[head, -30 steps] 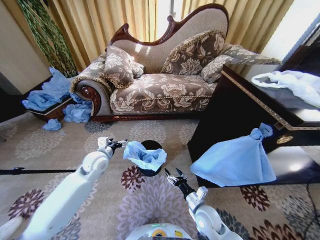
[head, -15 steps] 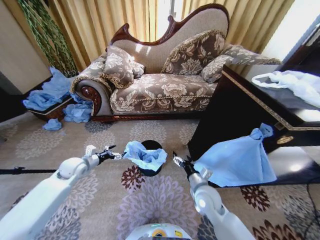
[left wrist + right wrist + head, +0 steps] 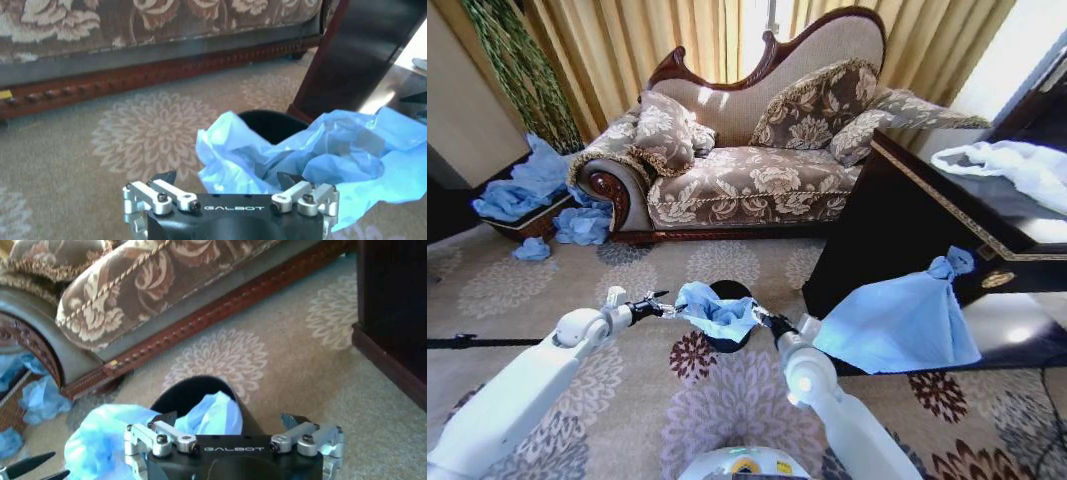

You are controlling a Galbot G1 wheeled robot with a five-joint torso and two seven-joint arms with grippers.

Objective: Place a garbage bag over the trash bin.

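The trash bin (image 3: 727, 340) is a small black cylinder on the patterned carpet in front of the sofa. The garbage bag (image 3: 717, 308), thin, wrinkled and light blue, lies bunched over its top and hangs toward me, leaving the far part of the rim bare. My left gripper (image 3: 659, 308) is at the bag's left edge, open. In the left wrist view the left gripper (image 3: 225, 177) has the bag (image 3: 313, 155) just ahead of it, with the bin (image 3: 270, 125) behind. My right gripper (image 3: 767, 322) is at the bag's right edge. In the right wrist view the right gripper (image 3: 228, 419) is open, a fold of the bag (image 3: 215, 412) between its fingers, above the bin (image 3: 190, 392).
A dark wooden cabinet (image 3: 897, 215) stands close on the right, a larger knotted blue bag (image 3: 897, 322) leaning on it and a white plastic bag (image 3: 1017, 165) on top. The sofa (image 3: 747, 175) is behind the bin. Blue bags (image 3: 527, 185) are piled at the left.
The left gripper has lowered and moved right to the bag's left edge. The right gripper has risen a little from the near right of the bin, first beside the knotted bag, then left to the bag's right edge.
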